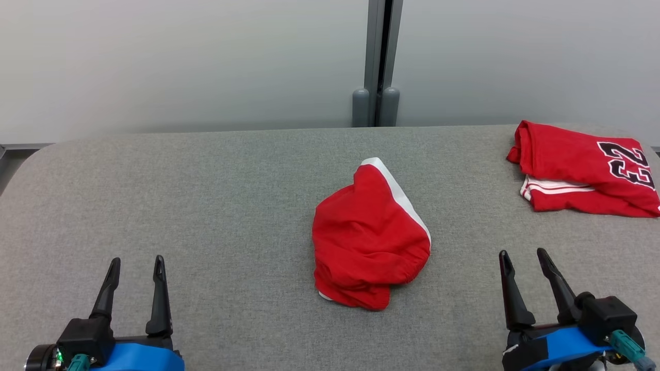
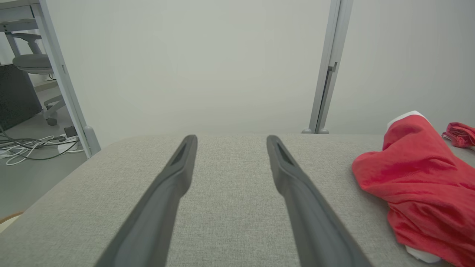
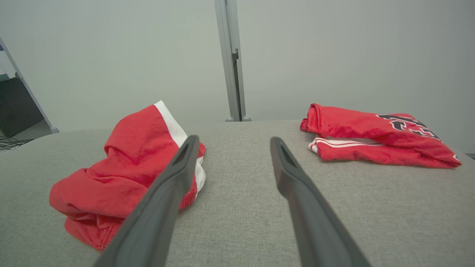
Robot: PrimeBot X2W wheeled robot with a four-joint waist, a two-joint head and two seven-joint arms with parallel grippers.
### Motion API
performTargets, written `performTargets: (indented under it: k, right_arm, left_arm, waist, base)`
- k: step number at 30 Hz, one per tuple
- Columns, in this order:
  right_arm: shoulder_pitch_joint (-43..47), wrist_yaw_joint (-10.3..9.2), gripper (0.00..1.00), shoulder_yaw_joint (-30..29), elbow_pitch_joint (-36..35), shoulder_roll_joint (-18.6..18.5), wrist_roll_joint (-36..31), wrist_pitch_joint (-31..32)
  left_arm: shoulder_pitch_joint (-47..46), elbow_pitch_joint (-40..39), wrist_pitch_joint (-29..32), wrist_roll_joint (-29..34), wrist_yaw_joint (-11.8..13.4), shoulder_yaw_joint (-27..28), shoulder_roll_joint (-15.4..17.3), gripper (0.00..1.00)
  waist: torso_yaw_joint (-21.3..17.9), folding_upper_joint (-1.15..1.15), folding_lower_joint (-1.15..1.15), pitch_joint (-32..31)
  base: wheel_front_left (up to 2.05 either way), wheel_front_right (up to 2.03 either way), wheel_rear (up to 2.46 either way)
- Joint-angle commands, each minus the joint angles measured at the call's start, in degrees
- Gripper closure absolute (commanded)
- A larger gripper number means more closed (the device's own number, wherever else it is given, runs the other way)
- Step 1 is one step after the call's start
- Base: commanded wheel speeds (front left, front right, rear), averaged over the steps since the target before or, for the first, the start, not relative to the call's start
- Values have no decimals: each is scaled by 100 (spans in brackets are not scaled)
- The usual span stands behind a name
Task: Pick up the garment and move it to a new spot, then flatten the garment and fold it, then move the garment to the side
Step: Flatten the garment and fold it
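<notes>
Left tool [image 1: 136,259] sits at the near-left of the counter [image 1: 206,206], right tool [image 1: 523,252] at the near-right. Both are spread wide with fingers pointing away from the robot, nothing between them, neither touching cloth.

The garment [image 1: 368,237] lies crumpled on the counter between the two tools and a bit farther out, well apart from the left one and nearer the right. It is a red bunched heap with a white stripe along its far-right edge and a bit of white poking out at the near-left corner.

In the left wrist view it sits off to the right of the left tool's fingers [image 2: 165,193], with bare counter in between. In the right wrist view one finger of the right tool overlaps the garment's edge in the picture. The head view shows them apart, no contact. Nothing lies on the counter between either tool and the garment.

Farther out, at the far-right corner, is a folded jersey [image 1: 582,165]: red, white trim, dark number print, well apart from the garment. Its right end is cut off by the head-view edge.

Behind the counter is a pale wall [image 1: 180,62] with a grey upright post [image 1: 379,62]. At the far left of the left wrist view are an office chair [image 2: 31,61] and cables [image 2: 29,148] on the floor [image 2: 22,185], partly cut off.

The garment's type is hard to tell, too bunched, and its underside is hidden.
</notes>
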Motion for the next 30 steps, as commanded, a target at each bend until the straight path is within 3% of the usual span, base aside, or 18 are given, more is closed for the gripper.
performTargets:
  k: [1,11,22,30]
  right_arm:
    - [-96,1,0,1,-31,-2,-48,-17]
    - [-1290,1,0,448,431,-210,-160,-18]
    - [-2293,1,0,522,2109,-280,-217,-18]
    - [-2528,1,0,338,3385,-226,-289,-17]
  left_arm:
    - [-49,-32,-23,25,-29,15,-5,0]
    - [-322,-30,-23,84,-66,-51,-93,0]
    - [-628,-43,-23,70,-107,-120,-185,0]
    - [-786,-29,-23,90,-127,-159,-210,0]
  waist:
    - [29,-1,0,32]
    - [327,-1,0,346]
    - [723,-1,0,769]
    - [951,-1,0,973]
  base:
    - [0,0,0]
    - [0,0,0]
    - [0,0,0]
    - [0,0,0]
